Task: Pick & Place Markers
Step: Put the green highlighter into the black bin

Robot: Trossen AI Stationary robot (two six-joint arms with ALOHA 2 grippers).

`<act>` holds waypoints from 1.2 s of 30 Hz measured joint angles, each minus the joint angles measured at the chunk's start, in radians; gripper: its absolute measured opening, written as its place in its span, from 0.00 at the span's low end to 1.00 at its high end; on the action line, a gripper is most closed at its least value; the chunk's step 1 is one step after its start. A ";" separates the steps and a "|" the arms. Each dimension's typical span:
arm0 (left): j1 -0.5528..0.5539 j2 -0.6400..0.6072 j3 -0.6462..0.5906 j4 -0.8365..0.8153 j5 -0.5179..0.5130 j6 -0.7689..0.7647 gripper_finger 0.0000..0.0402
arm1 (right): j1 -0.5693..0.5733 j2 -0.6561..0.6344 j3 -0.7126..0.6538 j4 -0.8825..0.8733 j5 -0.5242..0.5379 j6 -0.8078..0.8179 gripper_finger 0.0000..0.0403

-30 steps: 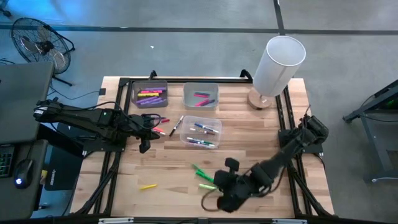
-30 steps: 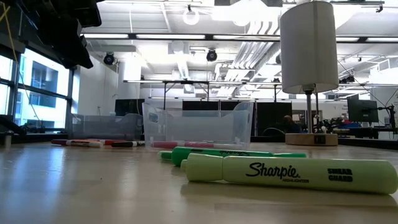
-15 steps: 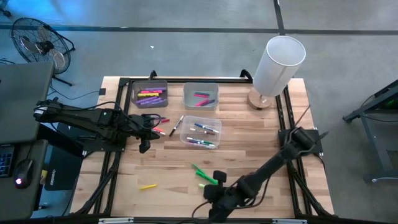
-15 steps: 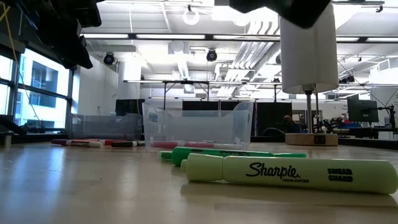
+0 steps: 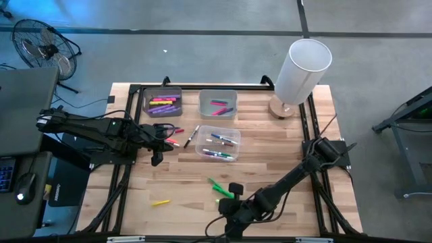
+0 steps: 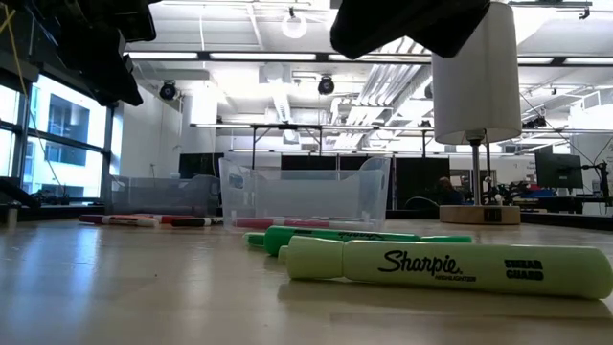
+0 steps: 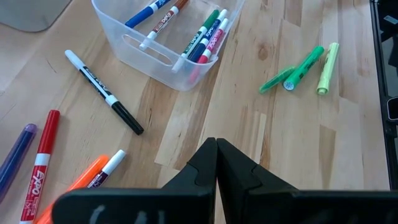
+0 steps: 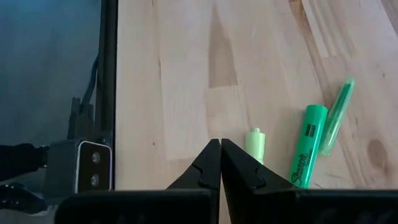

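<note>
High view: table with two bins along the far side and one further in, plus a lamp at the far right corner.
Grey bin: far left corner, already has yellow, pink and purple markers in it.
Middle bin: beside the grey one, a few pink and purple ones inside.
Clear bin: toward the table's middle, holds blue, green and white-barrelled markers, also easy to see in the left wrist view.
Loose by the left edge: a black-and-white marker, a red one, a purple one and an orange one, all on bare wood near the left pincer.
Loose near the front edge: a dark green marker, a slim green one just beside it, and a pale green highlighter. Yellow one sits alone toward the front left.
Left pincer: fingers pressed together, holding nothing, hanging over the left side next to that loose bunch.
Right pincer: fingers together too, empty, at the front edge just beside the green trio.
Progress: I'd say well past halfway, since most markers are binned, but around eight are left out on the wood.
What's left: both loose groups plus the yellow stray. Looks like the greens are up next, and that pincer has to spread before it can grab anything.
</note>
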State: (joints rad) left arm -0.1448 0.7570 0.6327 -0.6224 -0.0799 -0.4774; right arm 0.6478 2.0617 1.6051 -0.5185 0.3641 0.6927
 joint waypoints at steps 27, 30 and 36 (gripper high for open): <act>0.000 0.000 0.000 0.000 0.000 0.000 0.00 | -0.007 0.000 0.000 -0.083 0.063 0.005 0.00; 0.000 0.000 0.000 0.000 0.000 0.000 0.00 | -0.012 0.000 0.000 -0.083 0.064 0.003 0.00; 0.000 0.000 0.000 0.000 0.000 0.000 0.00 | -0.034 0.000 0.000 -0.083 0.064 -0.005 0.00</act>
State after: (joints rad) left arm -0.1448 0.7570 0.6327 -0.6221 -0.0799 -0.4773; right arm 0.6140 2.0621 1.6051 -0.6018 0.4278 0.6876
